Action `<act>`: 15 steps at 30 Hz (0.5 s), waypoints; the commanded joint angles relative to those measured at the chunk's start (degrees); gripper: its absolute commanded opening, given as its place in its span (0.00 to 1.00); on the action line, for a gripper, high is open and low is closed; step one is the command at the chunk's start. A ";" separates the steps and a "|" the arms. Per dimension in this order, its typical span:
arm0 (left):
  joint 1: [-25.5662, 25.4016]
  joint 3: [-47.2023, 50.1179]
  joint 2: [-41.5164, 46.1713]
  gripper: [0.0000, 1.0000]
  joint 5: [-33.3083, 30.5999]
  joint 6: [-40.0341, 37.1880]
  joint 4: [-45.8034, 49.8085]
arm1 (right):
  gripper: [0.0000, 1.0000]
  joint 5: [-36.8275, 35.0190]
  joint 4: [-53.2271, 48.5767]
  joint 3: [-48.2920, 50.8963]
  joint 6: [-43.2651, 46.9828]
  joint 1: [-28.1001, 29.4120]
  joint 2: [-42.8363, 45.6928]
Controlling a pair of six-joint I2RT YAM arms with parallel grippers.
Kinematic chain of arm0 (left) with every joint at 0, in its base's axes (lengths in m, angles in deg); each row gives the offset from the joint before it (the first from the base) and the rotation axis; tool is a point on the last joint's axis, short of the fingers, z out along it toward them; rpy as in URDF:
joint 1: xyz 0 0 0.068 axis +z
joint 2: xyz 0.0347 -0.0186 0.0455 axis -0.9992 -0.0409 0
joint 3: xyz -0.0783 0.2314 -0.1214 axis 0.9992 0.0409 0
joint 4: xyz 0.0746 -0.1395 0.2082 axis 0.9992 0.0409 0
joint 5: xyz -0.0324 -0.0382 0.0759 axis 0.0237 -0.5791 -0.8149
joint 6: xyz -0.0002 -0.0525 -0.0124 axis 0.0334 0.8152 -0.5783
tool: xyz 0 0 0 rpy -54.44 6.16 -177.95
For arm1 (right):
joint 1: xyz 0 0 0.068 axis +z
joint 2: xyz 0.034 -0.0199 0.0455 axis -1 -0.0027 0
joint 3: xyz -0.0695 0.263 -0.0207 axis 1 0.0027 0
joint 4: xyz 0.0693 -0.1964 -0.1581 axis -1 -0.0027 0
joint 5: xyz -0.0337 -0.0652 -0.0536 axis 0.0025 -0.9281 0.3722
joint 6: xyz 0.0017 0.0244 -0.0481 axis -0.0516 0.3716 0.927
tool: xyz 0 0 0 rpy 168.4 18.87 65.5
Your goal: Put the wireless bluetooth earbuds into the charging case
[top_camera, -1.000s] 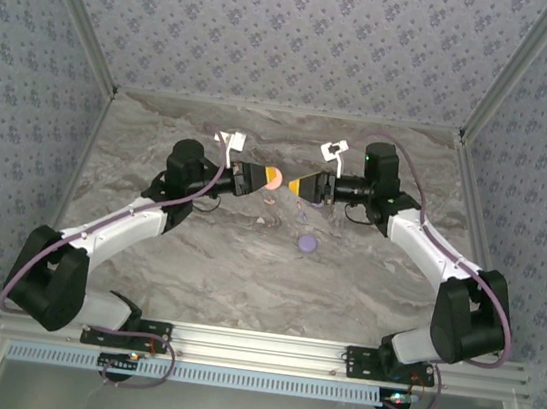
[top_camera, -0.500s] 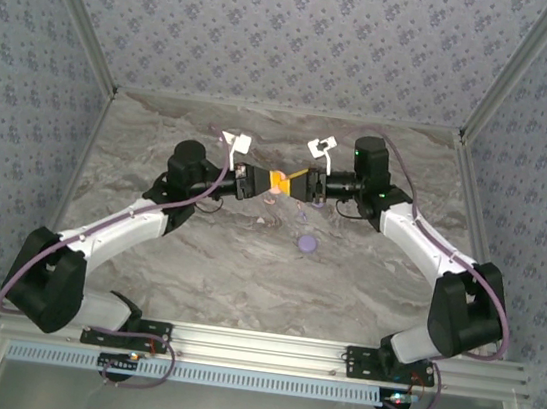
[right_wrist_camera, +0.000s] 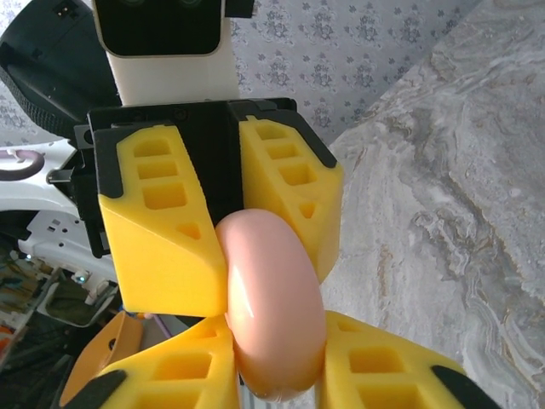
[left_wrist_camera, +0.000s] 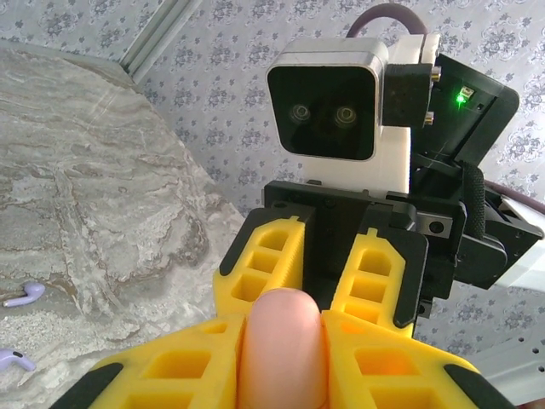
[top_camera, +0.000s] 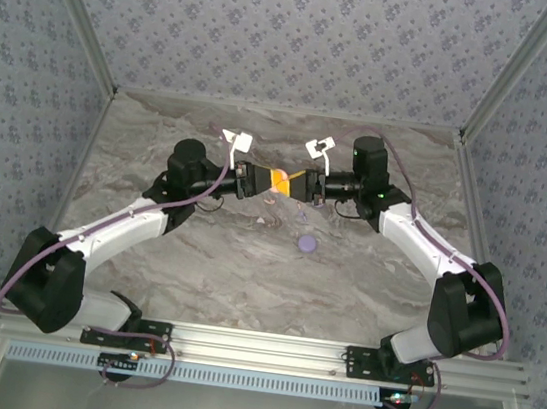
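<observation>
Both sets of jaws are gripping the pink case (right_wrist_camera: 272, 315), which I am holding above the table (top_camera: 244, 271) between left gripper (top_camera: 265, 179) and right gripper (top_camera: 296, 183), while the earbuds (left_wrist_camera: 24, 294) are lying loose below, none inserted yet.

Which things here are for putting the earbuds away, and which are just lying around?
For the job:
- pink case, pinched by the left fingers and right fingers
- two purple earbuds on the table

Just lying about, for now:
- purple round case, untouched on the table
</observation>
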 commanded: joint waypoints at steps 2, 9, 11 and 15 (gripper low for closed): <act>-0.84 -1.99 1.58 0.33 0.84 -1.93 1.15 | 0.18 -0.85 -1.04 -1.85 2.00 0.05 2.22; -0.79 -2.42 3.22 0.42 0.99 -4.64 6.91 | 0.16 -1.64 -4.55 -2.04 4.01 -0.66 3.38; -0.79 -2.23 3.98 0.42 0.93 -5.45 8.36 | 0.16 -1.78 -6.15 -2.28 5.16 -0.84 3.57; -0.78 -1.93 4.86 0.42 1.47 -6.14 9.26 | 0.16 -0.48 -6.80 -2.53 5.67 -0.68 3.65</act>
